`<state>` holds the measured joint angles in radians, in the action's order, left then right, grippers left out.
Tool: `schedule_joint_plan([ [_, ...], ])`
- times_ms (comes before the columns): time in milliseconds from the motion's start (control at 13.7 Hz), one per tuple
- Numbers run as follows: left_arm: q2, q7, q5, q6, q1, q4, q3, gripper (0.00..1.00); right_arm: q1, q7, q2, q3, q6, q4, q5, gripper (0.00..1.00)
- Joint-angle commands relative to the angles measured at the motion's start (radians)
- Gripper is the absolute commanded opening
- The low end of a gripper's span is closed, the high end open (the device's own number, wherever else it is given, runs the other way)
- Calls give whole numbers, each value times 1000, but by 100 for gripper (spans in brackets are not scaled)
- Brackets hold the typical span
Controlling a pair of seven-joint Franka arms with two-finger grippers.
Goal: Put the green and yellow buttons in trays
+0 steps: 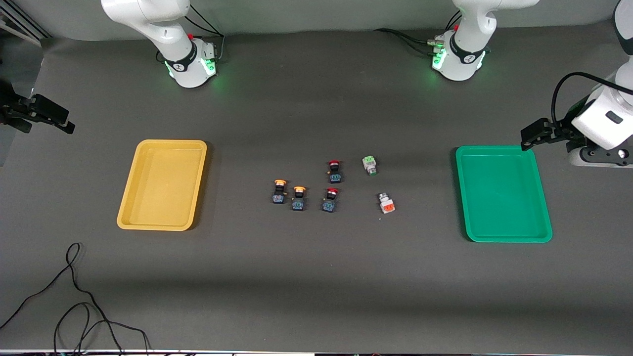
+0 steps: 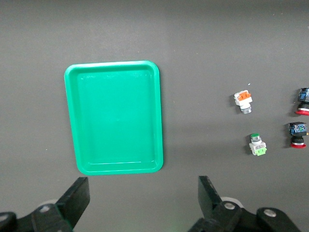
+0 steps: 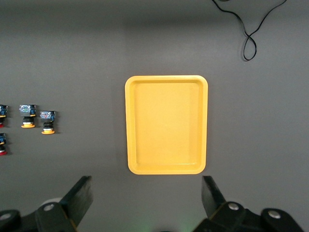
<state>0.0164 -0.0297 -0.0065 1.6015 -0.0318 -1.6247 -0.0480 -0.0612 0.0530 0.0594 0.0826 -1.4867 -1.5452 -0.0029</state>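
A dark grey table (image 1: 316, 277) carries two trays and a small cluster of push buttons between them. The yellow tray (image 1: 129, 198) lies toward the right arm's end of the table, bare inside; the green tray (image 1: 465, 198) lies toward the left arm's end, also bare inside.

In the middle, two yellow-capped buttons (image 1: 279, 192) stand side by side, just apart, on black-and-blue bodies, the second one (image 1: 298, 198) slightly nearer the front camera. Beside them, toward the green tray, are two red-capped buttons (image 1: 331, 200), one farther from the front camera (image 1: 335, 171) than the other. The green-faced button (image 1: 369, 165), white-bodied, lies on the table toward the green tray from the farther red one, well apart from that tray. An orange-faced white button (image 1: 386, 203) lies nearer the front camera than the green-faced one.

The left pincer (image 2: 144, 200) hangs above the table at the green tray's end, its fingers (image 2: 76, 197) spread wide and holding nothing. The right pincer (image 3: 147, 199) hangs above the table at the yellow tray's end, likewise spread wide and empty. Both arms wait.

A loose black cable (image 1: 74, 296) lies curled on the table, nearer the front camera than the yellow tray.
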Motion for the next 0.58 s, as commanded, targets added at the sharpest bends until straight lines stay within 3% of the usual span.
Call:
schedule_joint_plan([
  [0, 5, 11, 0, -25, -5, 20, 4, 100, -9, 0, 10, 6, 6, 1, 0, 100],
  [511, 2, 13, 5, -26, -7, 19, 4, 100, -11, 7, 13, 6, 5, 1, -2, 100],
])
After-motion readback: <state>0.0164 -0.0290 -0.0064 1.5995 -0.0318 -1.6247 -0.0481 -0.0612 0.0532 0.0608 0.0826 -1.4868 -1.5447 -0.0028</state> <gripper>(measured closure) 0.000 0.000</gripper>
